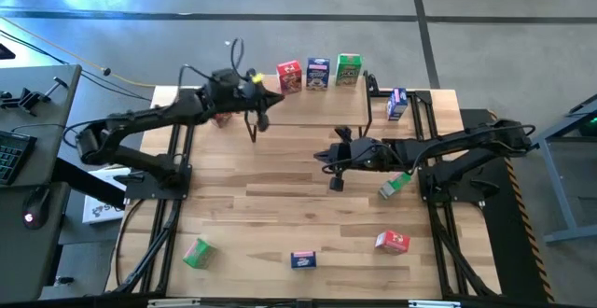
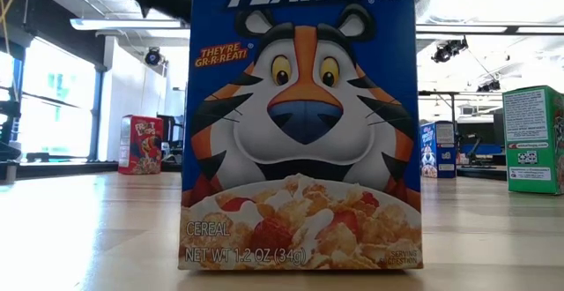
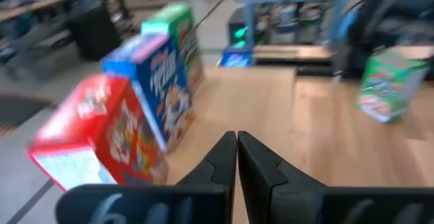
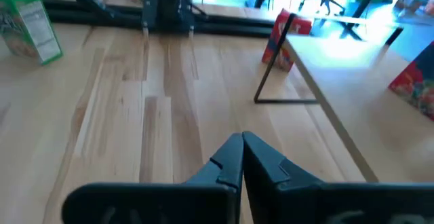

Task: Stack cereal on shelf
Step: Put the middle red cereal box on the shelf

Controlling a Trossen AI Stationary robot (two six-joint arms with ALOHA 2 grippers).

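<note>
On the light wooden top board of the shelf [image 1: 312, 107], at the far side of the table [image 1: 280, 205], three cereal boxes stand upright in a row: a red box [image 1: 289, 76], a blue box [image 1: 318, 73] and a green box [image 1: 348, 69], each just beside the next. A further blue box [image 1: 396, 104] sits near the shelf's right end, close to its black metal frame; whether it rests on the board or beside it cannot be told. A red box [image 1: 222, 119] shows partly under the left arm at the shelf's left end. On the tabletop, a green box [image 1: 395, 184] stands upright just beside the right arm. Along the near edge, well apart from one another, are a green box [image 1: 196, 252] standing upright, a blue box [image 1: 303, 259] and a red box [image 1: 392, 242]. The left gripper [image 3: 236, 139] hangs over the left part of the shelf, near the row of three, its fingers pressed together and holding nothing. The right gripper [image 4: 242, 141] is over the middle of the table, in front of the shelf, its fingers likewise pressed together and empty. In the low view, the blue box at the near edge fills most of the picture, standing upright on the wood.
</note>
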